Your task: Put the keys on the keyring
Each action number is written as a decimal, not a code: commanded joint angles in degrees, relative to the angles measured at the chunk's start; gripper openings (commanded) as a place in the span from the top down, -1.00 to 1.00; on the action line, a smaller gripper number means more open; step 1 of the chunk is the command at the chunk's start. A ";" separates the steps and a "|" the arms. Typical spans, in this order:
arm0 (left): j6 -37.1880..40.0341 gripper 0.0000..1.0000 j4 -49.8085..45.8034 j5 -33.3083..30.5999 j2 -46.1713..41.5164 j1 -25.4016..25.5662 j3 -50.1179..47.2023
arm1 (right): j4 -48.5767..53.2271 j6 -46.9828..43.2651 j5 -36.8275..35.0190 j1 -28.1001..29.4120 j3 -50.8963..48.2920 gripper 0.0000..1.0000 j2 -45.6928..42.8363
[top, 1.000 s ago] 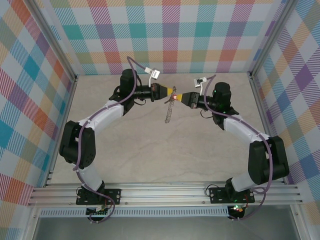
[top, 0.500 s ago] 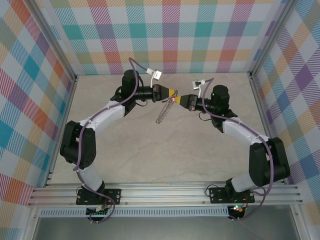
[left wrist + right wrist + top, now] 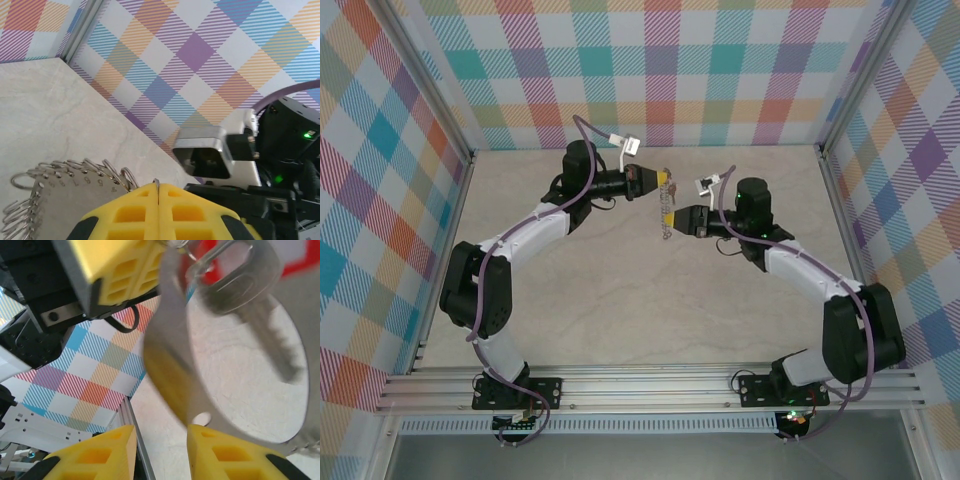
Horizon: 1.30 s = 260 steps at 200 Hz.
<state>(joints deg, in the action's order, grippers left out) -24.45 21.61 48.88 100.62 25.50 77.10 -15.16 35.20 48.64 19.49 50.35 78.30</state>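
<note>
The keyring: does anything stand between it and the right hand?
Nothing visible does. The keyring hangs from the shut left hand, just ahead of the open right hand; the key shows through the hoop.

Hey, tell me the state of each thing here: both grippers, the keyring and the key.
left gripper: shut on the keyring's rim.
right gripper: open, holding nothing.
keyring: hangs from the left gripper.
key: hangs at the keyring, free of both grippers; cannot tell whether it is threaded on.
</note>
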 commanded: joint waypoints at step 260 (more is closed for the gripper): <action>-0.41 1.00 4.95 4.34 -3.32 1.42 2.46 | -8.25 2.43 -2.75 -0.41 1.39 0.61 -1.74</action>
<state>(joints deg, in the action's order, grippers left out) -24.64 22.85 52.62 99.90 26.13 77.19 -24.36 40.66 45.01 19.09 52.88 79.96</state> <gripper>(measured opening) 0.049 0.194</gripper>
